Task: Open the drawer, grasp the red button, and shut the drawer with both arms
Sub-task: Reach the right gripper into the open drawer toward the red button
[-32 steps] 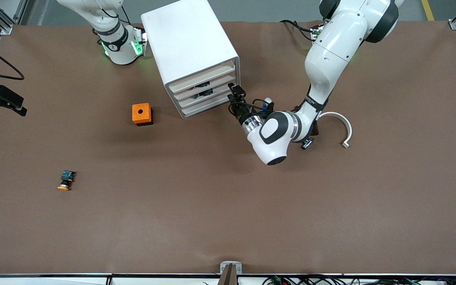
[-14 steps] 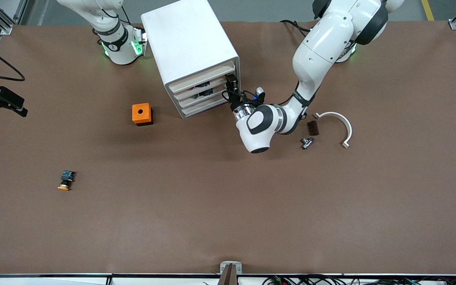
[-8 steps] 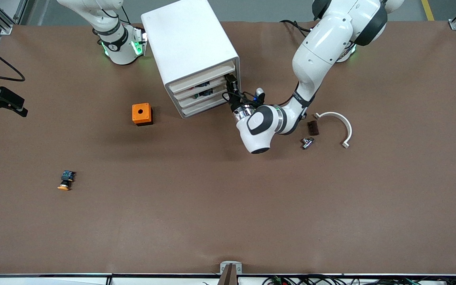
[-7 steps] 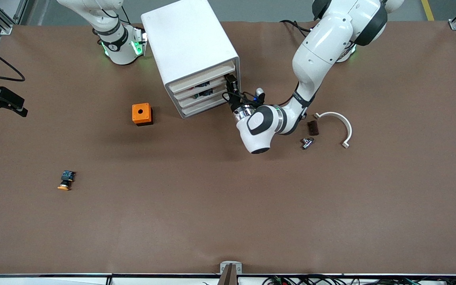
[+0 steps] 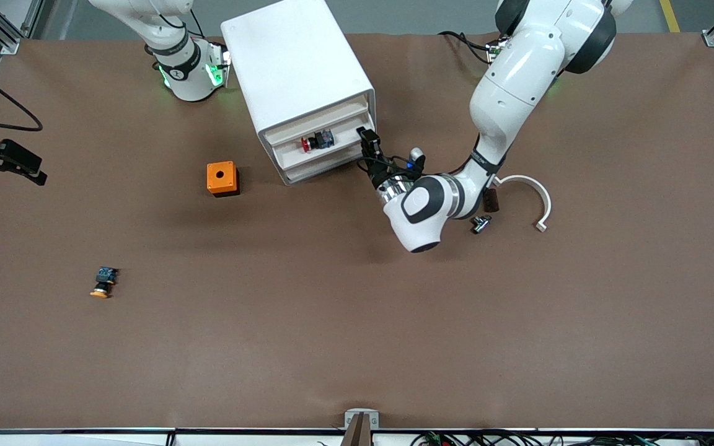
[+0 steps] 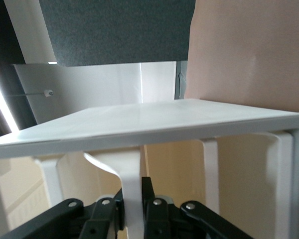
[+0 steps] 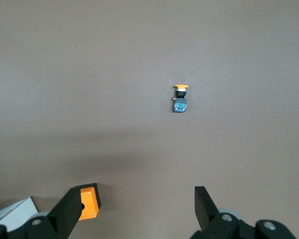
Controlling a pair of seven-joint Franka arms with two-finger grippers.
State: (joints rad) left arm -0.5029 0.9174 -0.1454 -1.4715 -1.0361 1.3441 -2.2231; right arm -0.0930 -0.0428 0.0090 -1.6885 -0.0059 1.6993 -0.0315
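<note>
Front view: the drawer (image 5: 326, 148), 2nd of 4 in the white cabinet (image 5: 295, 74), is seen partly pulled out, w/ the red-capped button (image 5: 313, 143) lying in it. The left gripper (image 5: 367, 137) is at the drawer's front corner toward the left arm's end of the table. Step judged: opening, approx. halfway. Next: more pull is needed, then the button is to be picked by the right arm. The right gripper (image 5: 7, 162) is held waiting over the table edge at its own end. Compared w/ a second ago, the drawer has slid out and the button, then mostly hidden, is now exposed; the left arm has drawn back toward the camera.

Left wrist view: the fingers (image 6: 154, 214) are clamped tight on the drawer's white handle tab (image 6: 130, 199).

Right wrist view: the jaws are spread wide, nothing held; the orange-capped button (image 7: 180, 98) and orange cube (image 7: 87, 201) are seen below.
</note>
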